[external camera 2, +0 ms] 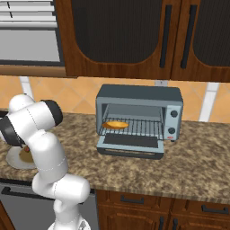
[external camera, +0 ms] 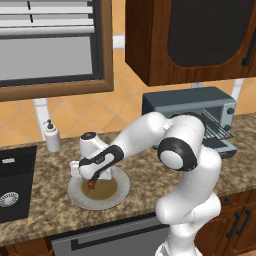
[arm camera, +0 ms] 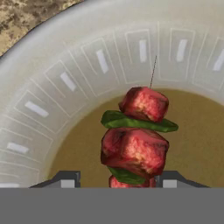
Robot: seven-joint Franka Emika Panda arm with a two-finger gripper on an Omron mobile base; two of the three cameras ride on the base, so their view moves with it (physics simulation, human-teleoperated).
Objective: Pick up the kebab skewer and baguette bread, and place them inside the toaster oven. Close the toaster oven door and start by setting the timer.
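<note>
While the arm bends low over the plate [external camera: 75, 192] on the granite counter [external camera: 45, 212], the gripper [arm camera: 117, 181] sits right down at the kebab skewer [arm camera: 136, 140]. From the hand camera, the two dark fingertips [arm camera: 65, 180] stand at roughly 7 and 5 o'clock of the skewer, one on each side of its lowest red chunk, about half open. Whether they already press the meat or merely flank it cannot be told. The skewer lies in the plate's brown centre, its thin stick pointing toward 12 o'clock across the pale rim.

Seen from the left base camera, the plate lies at about 8 o'clock of the toaster oven [external camera: 192, 102], well apart from it, with a soap bottle [external camera: 52, 136] and a dark sink [external camera: 15, 180] further left.

Through the right base camera, the toaster oven door [external camera 2: 130, 146] hangs down open, and the baguette bread [external camera 2: 115, 125] rests on the wire rack [external camera 2: 139, 129] at its left end.
</note>
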